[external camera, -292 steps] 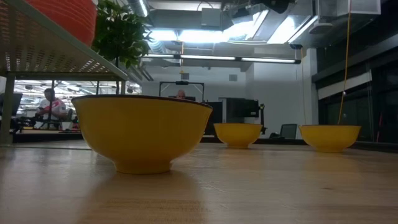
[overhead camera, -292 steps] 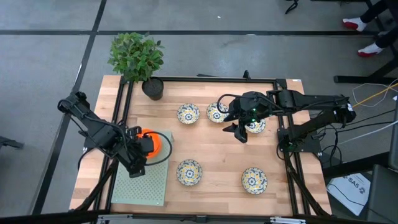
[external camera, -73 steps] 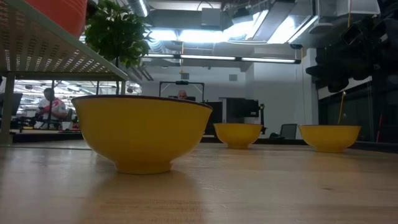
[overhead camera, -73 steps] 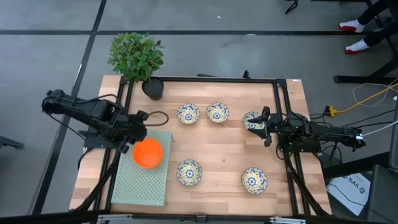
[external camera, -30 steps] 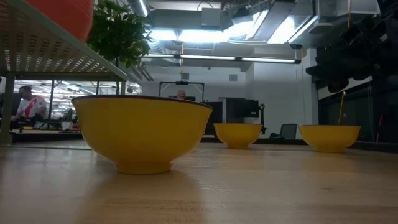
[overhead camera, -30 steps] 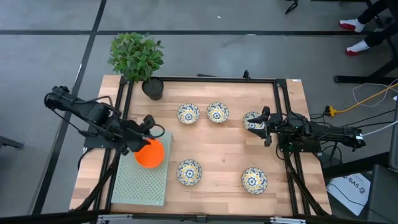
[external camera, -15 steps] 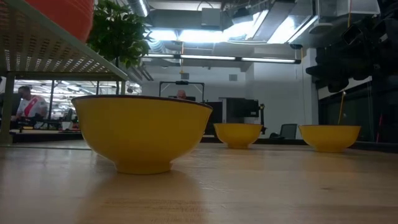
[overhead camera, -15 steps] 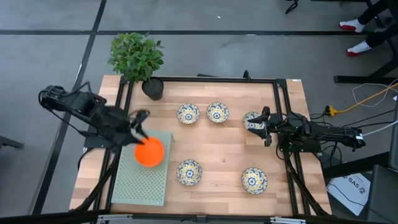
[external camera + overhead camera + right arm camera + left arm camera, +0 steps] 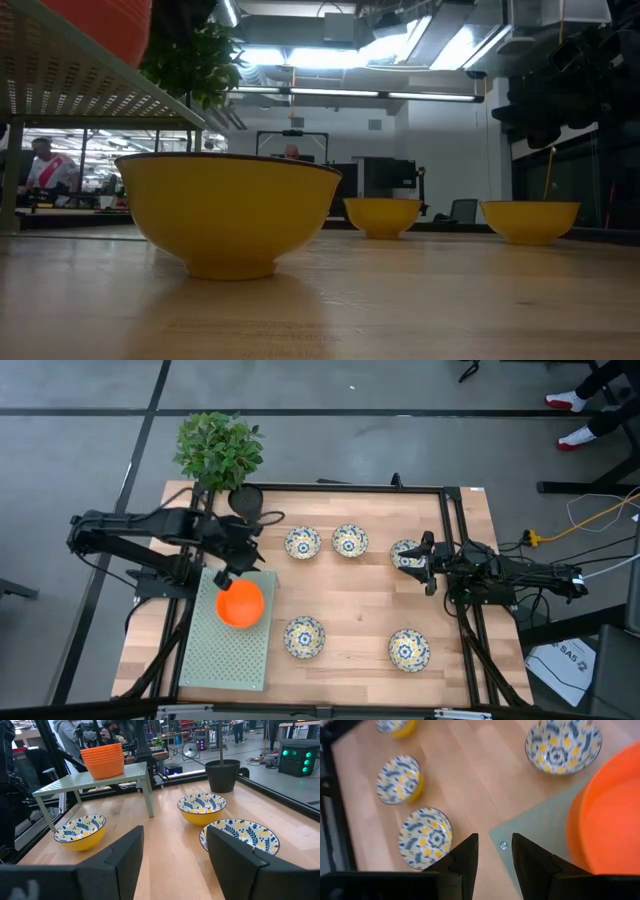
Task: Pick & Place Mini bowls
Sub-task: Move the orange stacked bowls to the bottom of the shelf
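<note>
Orange stacked mini bowls [image 9: 240, 604] parked on green perforated rack [image 9: 225, 655]; left gripper [image 9: 232, 565] spread, empty, pulling back from the stack.

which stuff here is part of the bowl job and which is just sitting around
Job:
- stack of plain orange mini bowls on the pale green perforated stand
- five white floral-patterned mini bowls on the wooden table

Lying about:
- leafy green plant in a black pot
</note>
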`<state>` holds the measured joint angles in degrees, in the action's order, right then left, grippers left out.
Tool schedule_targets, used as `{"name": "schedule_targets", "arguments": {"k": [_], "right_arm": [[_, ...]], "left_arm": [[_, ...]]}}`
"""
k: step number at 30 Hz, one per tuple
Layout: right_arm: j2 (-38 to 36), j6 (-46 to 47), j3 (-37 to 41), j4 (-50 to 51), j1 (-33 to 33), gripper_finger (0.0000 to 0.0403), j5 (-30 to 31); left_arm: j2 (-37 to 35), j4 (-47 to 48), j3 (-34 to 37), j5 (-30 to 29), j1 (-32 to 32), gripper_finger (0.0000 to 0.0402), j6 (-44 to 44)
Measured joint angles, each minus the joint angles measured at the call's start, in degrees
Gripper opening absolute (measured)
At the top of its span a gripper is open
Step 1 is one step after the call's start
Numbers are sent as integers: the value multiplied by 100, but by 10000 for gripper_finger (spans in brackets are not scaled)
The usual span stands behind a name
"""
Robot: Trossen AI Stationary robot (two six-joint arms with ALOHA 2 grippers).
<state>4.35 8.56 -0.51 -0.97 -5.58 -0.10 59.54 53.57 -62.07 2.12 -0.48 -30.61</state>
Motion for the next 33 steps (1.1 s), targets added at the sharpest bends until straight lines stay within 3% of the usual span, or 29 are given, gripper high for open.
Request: {"name": "schedule_targets", "arguments": {"k": [8, 13, 21, 28, 30, 33], "right_arm": [[1, 0, 0, -2, 0, 215, 0], [1, 0, 0, -1, 0, 215, -1], [1, 0, 0, 0, -2, 215, -2], [1, 0, 0, 0, 0, 215, -2], [1, 0, 0, 0, -2, 215, 0], [1, 0, 0, -1, -1, 215, -1]], "left_arm": [[-85, -507, 894, 240, -75, 113, -18], [-193, -497, 933, 639, -358, 113, 30], [-474, -485, 934, 683, -997, 113, -154], [-867, -178, 934, 1527, -1413, 113, -141], [-1013, -118, 934, 1447, -1462, 113, -60], [-1267, -110, 933, 796, -1438, 113, 124]]}}
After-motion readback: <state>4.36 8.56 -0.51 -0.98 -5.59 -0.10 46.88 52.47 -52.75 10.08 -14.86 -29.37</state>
